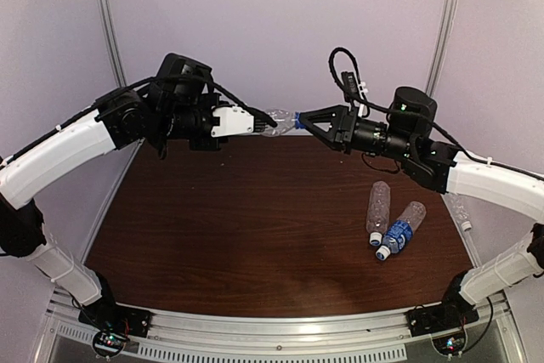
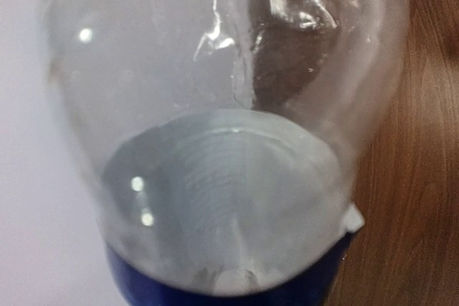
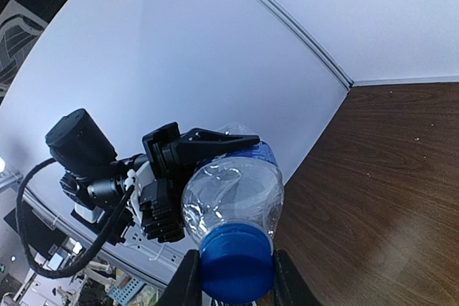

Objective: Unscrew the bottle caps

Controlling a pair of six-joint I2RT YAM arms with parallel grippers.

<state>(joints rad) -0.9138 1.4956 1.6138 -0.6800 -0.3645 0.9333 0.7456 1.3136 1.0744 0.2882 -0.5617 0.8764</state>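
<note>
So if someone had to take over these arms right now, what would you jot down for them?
Left fingers: shut on the body of the held bottle, lifted over the far side of the table.
Right fingers: shut on its dark blue cap, which sits on the neck.
On the table, right side: an unlabelled bottle and a blue-labelled bottle, lying together, both capped.
A fourth bottle seems to lie past the table's right edge.
Done: no cap visibly off.
Left: twist off the blue cap, then the others.
</note>
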